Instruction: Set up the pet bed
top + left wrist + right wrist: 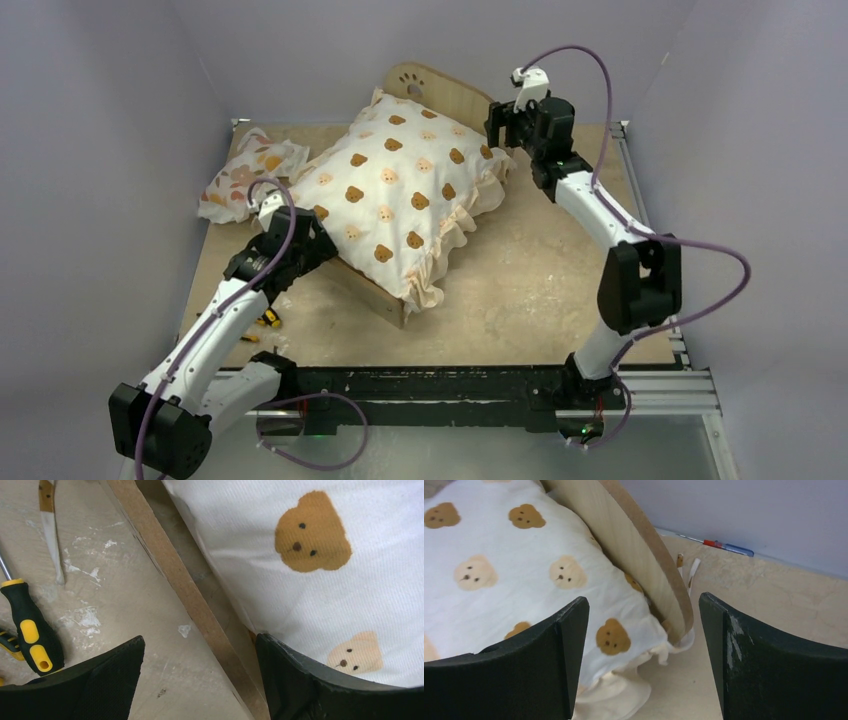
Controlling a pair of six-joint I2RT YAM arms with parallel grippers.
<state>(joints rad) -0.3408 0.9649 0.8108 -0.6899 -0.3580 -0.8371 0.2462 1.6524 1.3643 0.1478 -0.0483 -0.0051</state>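
Beige, scuffed table [520, 290] inside plain grey walls, so not much clutter, but a few things could bite.

Far left, the small floral pillow [245, 172] lies on the table beside the bed, not on it. Near the left arm there's a yellow-and-black screwdriver [30, 630] lying loose; a low sweep of that arm could knock it around.

The left gripper [197, 642] is spread wide and holding nothing, straddling the bed's side rail [175, 575] with one finger over the table and the other at the bear-print cushion [400, 190]. If it closes there, my guess is it pinches the wood and fabric together and drags the whole frame.

The pet bed [440, 92] sits mid-table at an angle, mostly buried under that cushion, which overhangs the near corner. It looks lopsided, so a nudge could slide it off.

On the right, the right gripper [644, 600] is also wide open and empty, hovering by the headboard edge and the cushion's corner ruffle. The headboard stands in the way of a clean grab there. A red-and-blue screwdriver [728, 547] lies by the wall, well apart.
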